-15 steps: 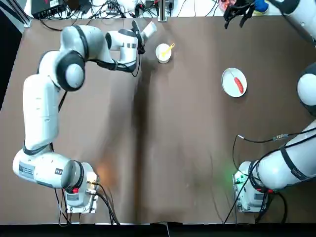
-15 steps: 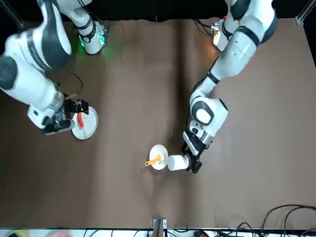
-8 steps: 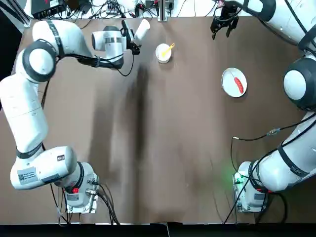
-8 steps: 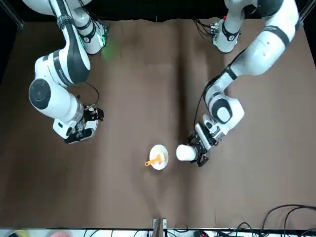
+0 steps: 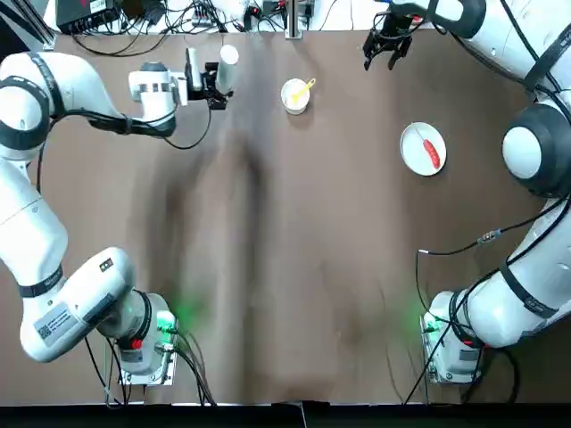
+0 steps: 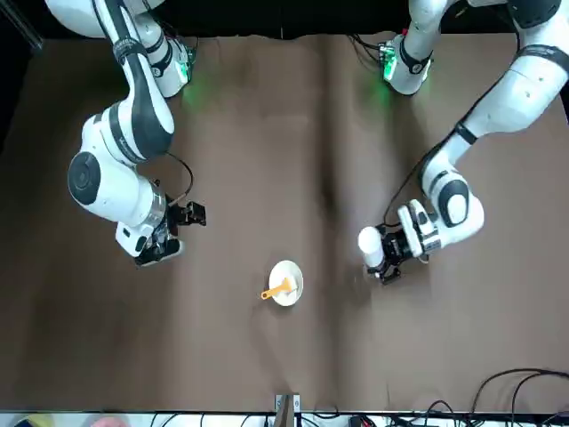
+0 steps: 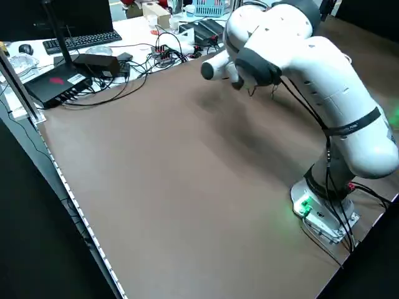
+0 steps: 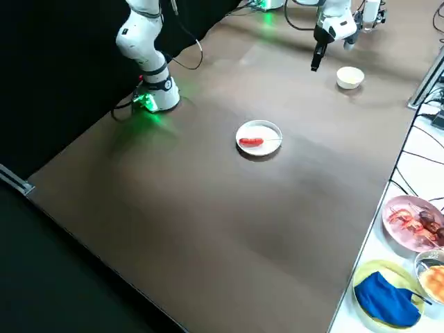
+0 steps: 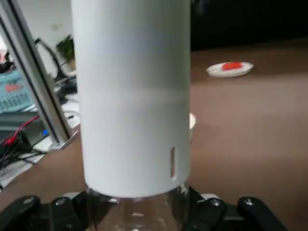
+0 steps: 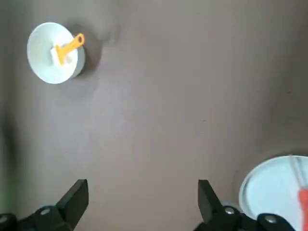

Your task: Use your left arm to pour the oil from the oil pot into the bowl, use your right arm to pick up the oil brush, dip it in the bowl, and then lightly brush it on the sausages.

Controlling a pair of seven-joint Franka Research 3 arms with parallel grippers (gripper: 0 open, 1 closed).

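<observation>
Oil pot [image 5: 227, 64] gripped in left tool [image 5: 207, 76] — oil brush [image 5: 303, 88] in bowl [image 5: 295, 96].

The table [image 5: 312, 267] is a plain brown. The oil pot [image 5: 227, 68] has a white cap over clear glass. The bowl [image 5: 294, 96] is white, and the oil brush [image 5: 305, 87] has a yellow handle. The sausage [image 5: 431, 153] is red on a white plate [image 5: 412, 147]. Both arms are white with black grippers.

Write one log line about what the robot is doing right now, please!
left gripper: shut on oil pot | right gripper: open, empty | oil brush: in bowl | sausage: on plate
</observation>
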